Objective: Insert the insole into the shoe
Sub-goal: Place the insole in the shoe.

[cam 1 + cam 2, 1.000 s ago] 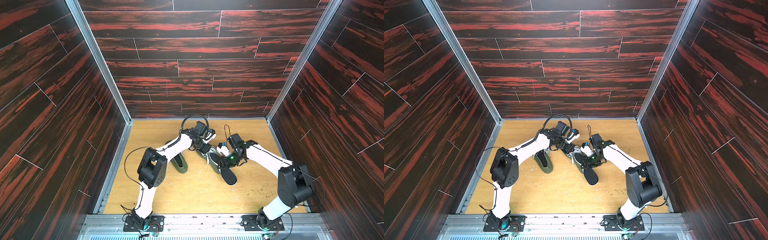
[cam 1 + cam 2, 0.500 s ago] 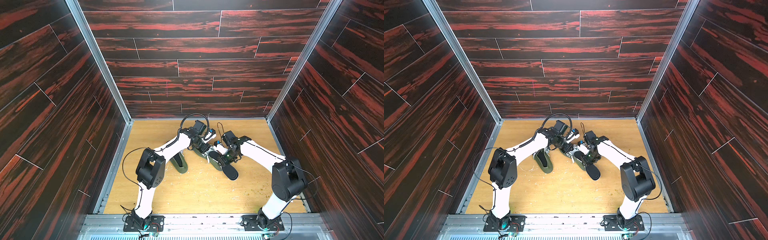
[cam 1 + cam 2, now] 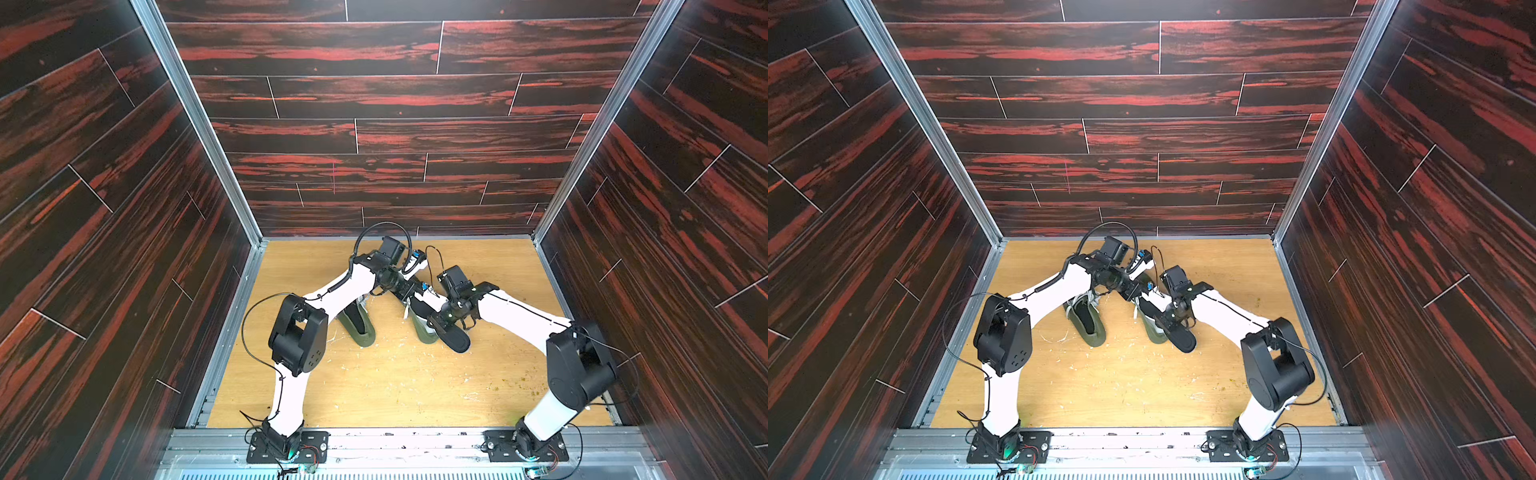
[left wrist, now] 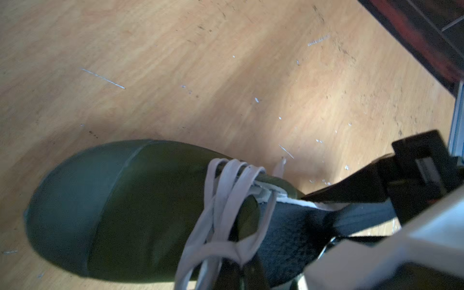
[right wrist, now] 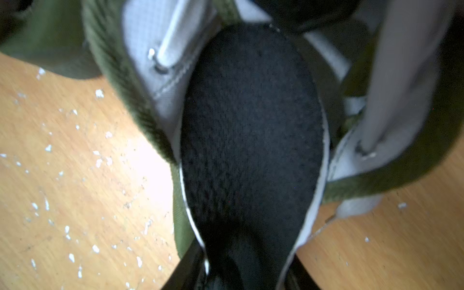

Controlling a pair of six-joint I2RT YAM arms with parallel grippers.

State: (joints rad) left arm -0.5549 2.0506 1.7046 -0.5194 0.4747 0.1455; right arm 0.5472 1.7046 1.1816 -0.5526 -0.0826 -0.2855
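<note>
An olive-green shoe (image 3: 424,332) (image 3: 1156,334) with white laces lies mid-floor, toe toward the back. My left gripper (image 3: 409,289) (image 3: 1133,293) (image 4: 247,273) is shut on the laces above the shoe's opening. The black insole (image 3: 455,340) (image 3: 1183,340) has its front end inside the shoe's opening. Its rear end sticks out over the floor to the shoe's right. My right gripper (image 3: 440,320) (image 5: 243,273) is shut on the insole (image 5: 251,138), one finger on each white-edged side. The left wrist view shows the shoe's toe cap (image 4: 75,206) and the insole (image 4: 288,238) behind the laces.
A second green shoe (image 3: 359,326) (image 3: 1086,318) with a dark lining lies to the left, under my left forearm. White flecks litter the wooden floor (image 3: 395,386). Dark panelled walls close in the back and both sides.
My right gripper has shifted slightly toward the back with the insole, whose free end now lies a little nearer the shoe. My left gripper has kept its hold and place.
</note>
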